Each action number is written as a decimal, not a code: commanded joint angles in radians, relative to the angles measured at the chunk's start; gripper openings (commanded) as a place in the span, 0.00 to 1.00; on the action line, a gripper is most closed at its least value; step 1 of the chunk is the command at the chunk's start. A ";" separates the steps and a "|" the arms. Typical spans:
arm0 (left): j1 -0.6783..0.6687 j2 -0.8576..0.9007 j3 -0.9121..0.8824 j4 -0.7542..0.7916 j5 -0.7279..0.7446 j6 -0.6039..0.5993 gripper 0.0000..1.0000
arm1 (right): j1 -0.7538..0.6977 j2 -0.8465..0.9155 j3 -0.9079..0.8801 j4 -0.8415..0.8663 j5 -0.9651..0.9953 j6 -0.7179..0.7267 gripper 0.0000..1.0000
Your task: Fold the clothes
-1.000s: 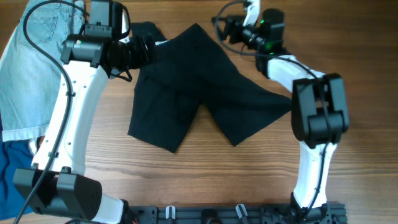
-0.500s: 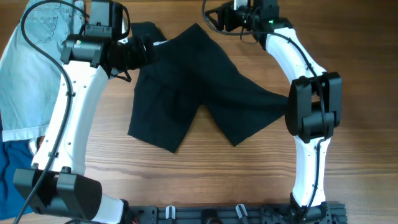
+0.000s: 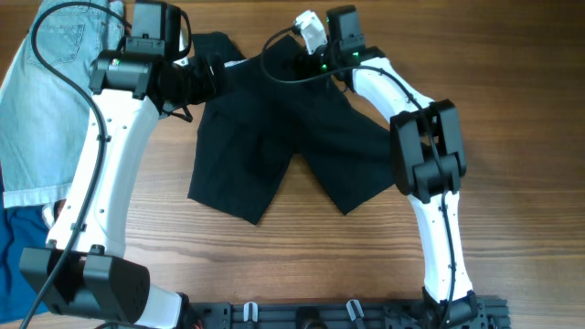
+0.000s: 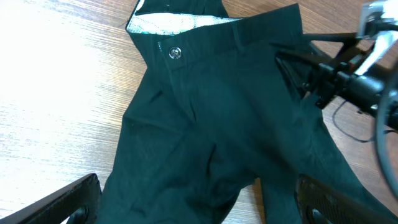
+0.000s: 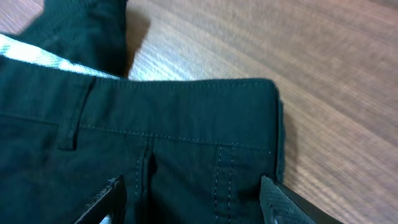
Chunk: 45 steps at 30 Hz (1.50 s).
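The black shorts (image 3: 292, 137) lie spread on the wooden table, waistband at the far side and legs toward the front. In the left wrist view the shorts (image 4: 224, 124) show a small button (image 4: 175, 53) and pale lining (image 4: 180, 23). My left gripper (image 3: 208, 78) is open over the left end of the waistband, and its fingers (image 4: 199, 208) are well above the fabric. My right gripper (image 3: 303, 66) is open just above the right corner of the waistband (image 5: 186, 93), with its fingers (image 5: 196, 202) on either side of a belt loop seam.
Light-blue denim shorts (image 3: 46, 100) lie at the far left, under the left arm. A bright blue garment (image 3: 18, 260) sits at the front left edge. A black rail (image 3: 347, 315) runs along the table's front.
My right arm has come down and slightly left to the shorts' right waistband corner. The left arm and the shorts have not moved.
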 commanded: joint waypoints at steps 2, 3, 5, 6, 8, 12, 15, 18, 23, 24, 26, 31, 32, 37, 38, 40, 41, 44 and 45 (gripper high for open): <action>0.003 0.008 0.003 -0.007 -0.010 -0.006 1.00 | -0.006 0.020 0.006 0.017 0.040 0.012 0.66; 0.003 0.008 0.003 -0.007 -0.010 -0.006 1.00 | -0.006 0.021 0.006 0.021 0.059 0.020 0.65; 0.003 0.008 0.003 -0.007 -0.010 -0.006 1.00 | -0.008 0.021 0.006 0.039 0.085 0.027 0.65; 0.003 0.008 0.003 -0.007 -0.010 -0.006 1.00 | -0.009 0.021 0.006 0.051 0.089 0.029 0.66; 0.003 0.008 0.003 -0.007 -0.010 -0.006 1.00 | -0.013 0.025 0.006 0.077 0.089 0.030 0.66; 0.003 0.008 0.003 -0.007 -0.010 -0.006 1.00 | -0.014 0.050 0.006 0.093 0.108 0.056 0.66; 0.003 0.008 0.003 -0.008 -0.010 -0.006 1.00 | -0.016 0.065 0.006 0.090 0.107 0.082 0.66; 0.003 0.008 0.003 -0.007 -0.010 -0.006 1.00 | -0.016 0.067 0.006 0.088 0.106 0.084 0.64; 0.003 0.008 0.003 -0.008 -0.010 -0.006 1.00 | -0.016 0.067 0.006 0.084 0.055 0.108 0.54; 0.003 0.008 0.003 -0.007 -0.010 -0.006 1.00 | -0.016 0.067 0.006 0.080 0.049 0.116 0.44; 0.003 0.008 0.003 -0.008 -0.010 -0.006 1.00 | -0.022 0.062 0.006 0.071 0.049 0.150 0.27; 0.003 0.008 0.003 -0.006 -0.010 -0.006 1.00 | -0.098 -0.036 0.017 0.046 -0.024 0.250 0.04; 0.003 0.008 0.003 -0.006 -0.010 -0.006 1.00 | -0.114 -0.062 0.017 0.036 -0.027 0.265 0.04; 0.003 0.008 0.003 0.005 -0.010 -0.006 1.00 | -0.236 -0.246 0.017 -0.121 0.018 0.263 0.04; 0.003 0.008 0.003 0.008 -0.010 -0.006 1.00 | -0.259 -0.270 0.017 -0.144 0.032 0.262 0.04; 0.003 0.008 0.003 0.014 -0.010 -0.006 1.00 | -0.325 -0.322 0.017 -0.190 0.053 0.263 0.04; 0.003 0.008 0.003 0.016 -0.010 -0.005 1.00 | -0.352 -0.335 0.017 -0.204 0.051 0.266 0.04; 0.003 0.008 0.003 0.018 -0.010 -0.006 1.00 | -0.411 -0.347 0.017 -0.259 0.051 0.297 0.04; 0.003 0.008 0.003 0.019 -0.010 -0.005 1.00 | -0.430 -0.347 0.017 -0.280 0.055 0.319 0.04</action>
